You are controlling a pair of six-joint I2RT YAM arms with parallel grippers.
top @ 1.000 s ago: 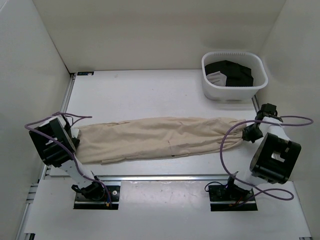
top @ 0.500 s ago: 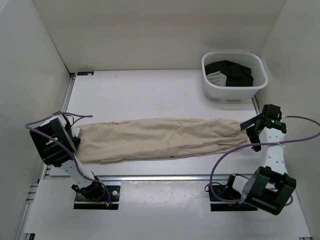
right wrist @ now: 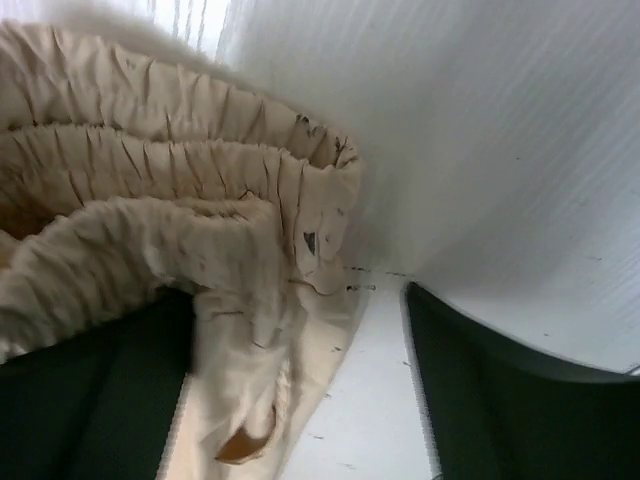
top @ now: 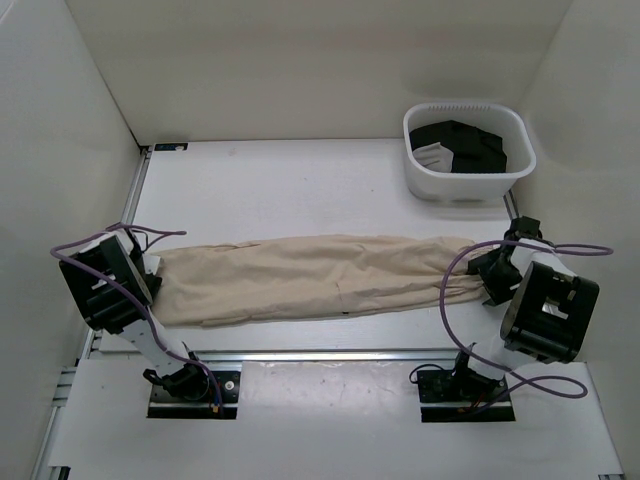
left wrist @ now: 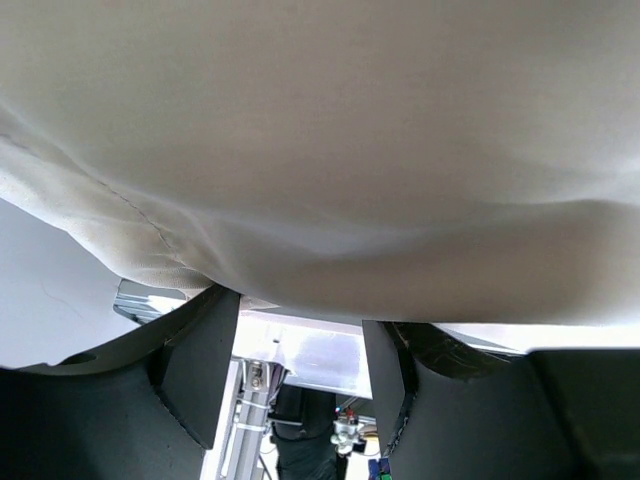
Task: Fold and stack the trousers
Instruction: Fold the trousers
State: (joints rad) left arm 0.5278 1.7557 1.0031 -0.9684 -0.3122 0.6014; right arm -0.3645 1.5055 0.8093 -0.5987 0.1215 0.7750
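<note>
Between the right gripper's (top: 490,272) widely parted jaws: gathered end of the beige trousers (top: 320,278), draped over one finger, not pinched. At the left gripper (left wrist: 295,330): opposite trouser end, cloth covering the fingertips; whether it grips cannot be told. From one gripper across to the other: trousers laid flat, lengthwise on the white table (top: 300,190). Beyond the right gripper, well apart: white basket (top: 465,186) holding black clothing (top: 465,145).
</note>
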